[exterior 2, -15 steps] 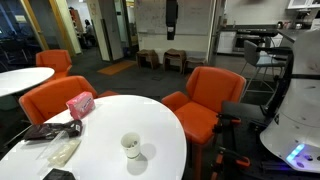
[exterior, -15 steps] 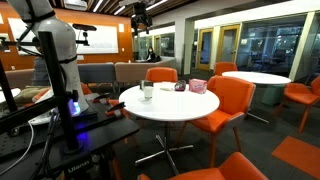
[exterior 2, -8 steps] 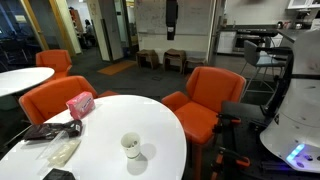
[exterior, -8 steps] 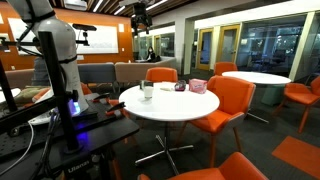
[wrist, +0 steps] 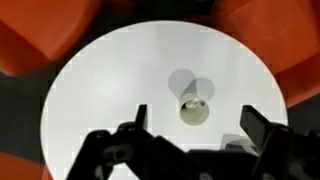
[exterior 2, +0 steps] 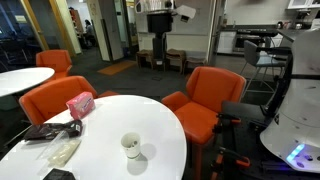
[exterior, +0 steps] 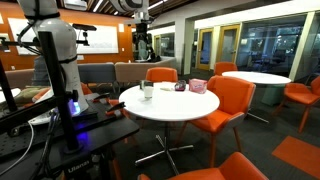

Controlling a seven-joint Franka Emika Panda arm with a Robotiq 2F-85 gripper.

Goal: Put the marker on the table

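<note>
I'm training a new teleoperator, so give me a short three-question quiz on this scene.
1. True or false: the gripper is shut.
2. What stands on the table below the gripper? A: cup. B: bottle. C: laptop.
3. Fill in: the chairs by the table are ____ in colour.
Key: 1 false, the jaws stand apart in the wrist view; 2 A; 3 orange.

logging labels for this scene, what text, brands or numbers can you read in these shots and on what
No text reads clearly in any view.
Pink box on the table: patterned, no legible words.
Whiteboard: faint marks, too blurred to read.
Black bench front edge: pale lettering, too small to read.
White cup: no print visible.
</note>
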